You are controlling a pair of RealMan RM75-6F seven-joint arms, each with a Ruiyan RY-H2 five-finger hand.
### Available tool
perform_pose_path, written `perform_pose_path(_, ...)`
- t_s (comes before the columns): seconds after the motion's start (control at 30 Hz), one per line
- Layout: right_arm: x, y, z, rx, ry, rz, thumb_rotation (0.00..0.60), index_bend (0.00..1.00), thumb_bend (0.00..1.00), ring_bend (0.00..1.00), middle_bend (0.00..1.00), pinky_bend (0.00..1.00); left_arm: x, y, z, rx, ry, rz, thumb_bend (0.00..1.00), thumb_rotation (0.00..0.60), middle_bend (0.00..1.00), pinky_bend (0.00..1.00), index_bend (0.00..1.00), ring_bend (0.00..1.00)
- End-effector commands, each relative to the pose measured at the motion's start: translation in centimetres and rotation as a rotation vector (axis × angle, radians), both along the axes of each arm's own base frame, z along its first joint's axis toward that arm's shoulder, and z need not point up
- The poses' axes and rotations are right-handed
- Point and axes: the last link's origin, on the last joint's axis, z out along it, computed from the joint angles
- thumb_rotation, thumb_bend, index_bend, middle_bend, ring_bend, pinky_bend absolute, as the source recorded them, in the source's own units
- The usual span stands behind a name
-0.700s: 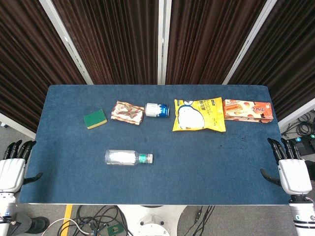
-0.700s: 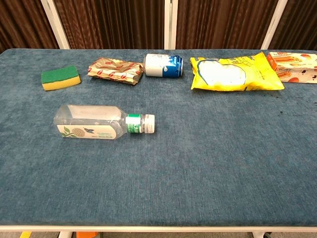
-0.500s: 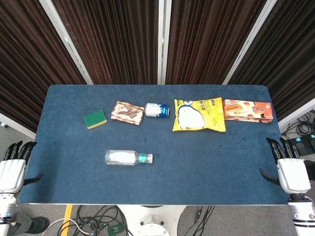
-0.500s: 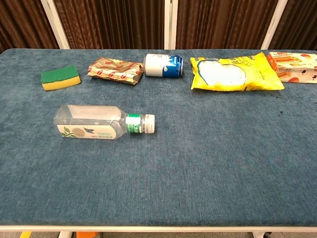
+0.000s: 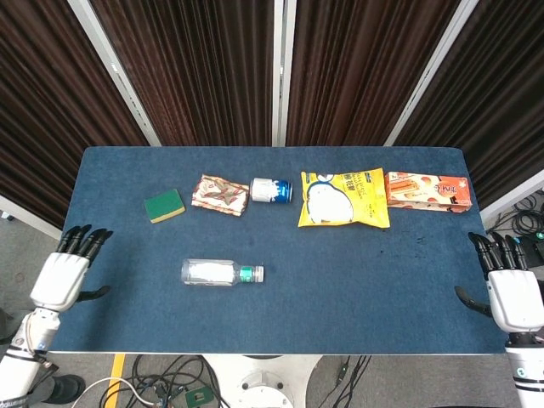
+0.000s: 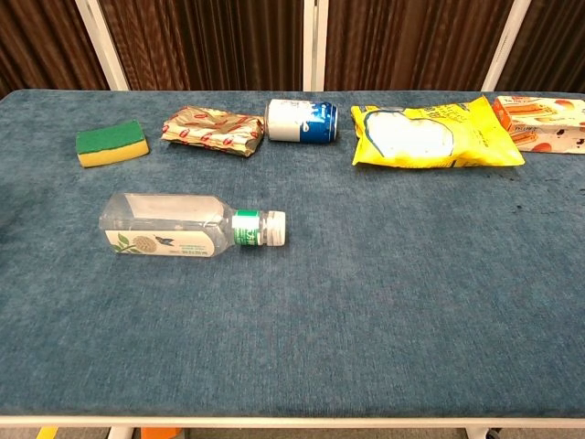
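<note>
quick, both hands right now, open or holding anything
Left hand: open, holding nothing, over the table's left edge.
Right hand: open, holding nothing, off the table's right edge.

Blue cloth-covered table (image 5: 357, 289) bearing a green-yellow sponge (image 5: 164, 206), crumpled red-patterned wrapper (image 5: 220, 195), blue-white can (image 5: 271, 190), yellow snack bag (image 5: 343, 198), orange biscuit box (image 5: 427, 190), lying clear plastic bottle (image 5: 222, 272).

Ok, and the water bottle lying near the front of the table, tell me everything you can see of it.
The bottle is clear plastic with flat sides, lying on its side on the blue table. Its white cap and green neck band point toward the robot's right. A pale label with a small leaf and bird print runs along its lower face. Whether it holds liquid cannot be told. Nothing touches it but the cloth; the left hand is nearest, open and apart from it.
</note>
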Motion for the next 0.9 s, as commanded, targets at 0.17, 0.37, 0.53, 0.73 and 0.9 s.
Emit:
perform_pose_path(0.17,-0.1,-0.1,0.3,-0.001,0.002,-0.003,0.600,0.00,0.13,0.00,0.13,0.00,5.8,4.1,-6.2,-0.226,0.027,-0.140,0.00,0.600,0.13,0.11,0.12,0.07)
perform_pose_path(0.37,-0.5,0.1,0.2,0.008,-0.010,-0.013,0.600,0.00,0.15,0.00,0.13,0.00,8.0,4.9,-10.0,-0.278,0.028,-0.131,0.00,0.600,0.13,0.13,0.14,0.07)
perform_pose_path(0.53,-0.9,0.1,0.2,0.013,-0.010,-0.032,0.600,0.00,0.15,0.00,0.13,0.00,9.1,5.0,-12.2,-0.306,0.040,-0.118,0.00,0.600,0.13,0.13,0.14,0.07)
perform_pose_path(0.73,-1.1,0.0,-0.1,0.019,-0.014,-0.036,0.600,0.00,0.15,0.00,0.13,0.00,9.5,5.7,-14.0,-0.311,0.035,-0.101,0.00,0.600,0.19,0.20,0.21,0.14)
perform_pose_path(0.9,-1.0,-0.1,0.0,0.020,-0.014,-0.035,0.600,0.00,0.15,0.00,0.13,0.00,9.8,6.2,-14.6,-0.312,0.018,-0.102,0.00,0.600,0.24,0.26,0.25,0.19)
